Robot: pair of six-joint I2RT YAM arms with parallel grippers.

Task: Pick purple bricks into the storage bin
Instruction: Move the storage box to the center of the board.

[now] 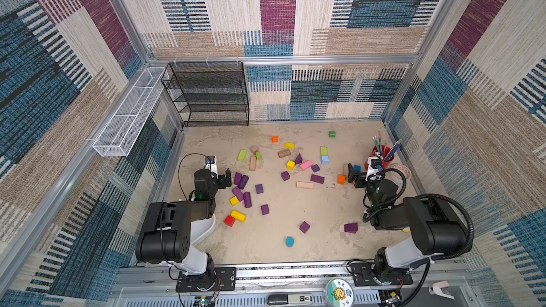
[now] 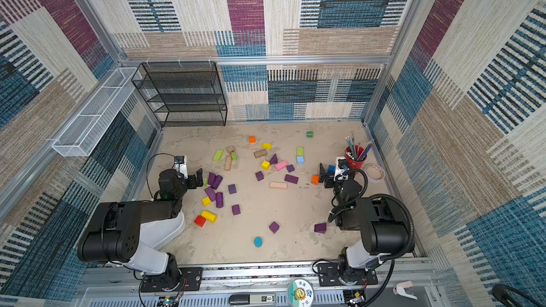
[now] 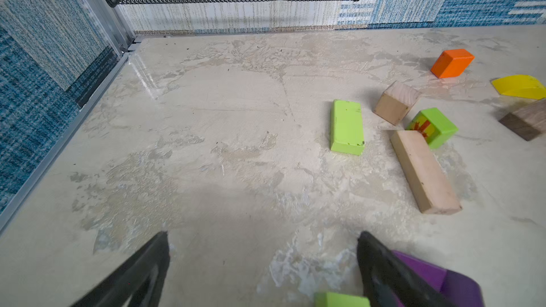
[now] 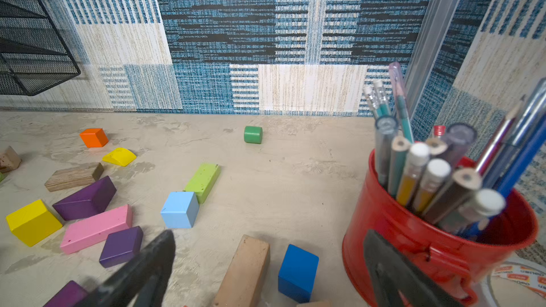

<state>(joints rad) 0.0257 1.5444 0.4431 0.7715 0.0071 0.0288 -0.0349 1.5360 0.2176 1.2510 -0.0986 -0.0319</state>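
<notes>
Purple bricks point(image 1: 247, 199) scatter mid-table; bare tabletop point(image 1: 206, 140) by the back-left corner; left hand point(image 3: 261, 236) and right hand point(image 4: 269, 234) spread wide, empty.

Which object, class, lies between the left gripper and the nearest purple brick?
A small green block lies by the left gripper, below its open jaws, beside the purple brick just outside one jaw. Nothing else visible intervenes.

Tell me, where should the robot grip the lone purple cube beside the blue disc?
From above, on two opposite flat sides of the purple cube. It sits flat but turned cornerwise, so the jaws probably need turning to match; the blue disc lies apart, leaving room.
</notes>
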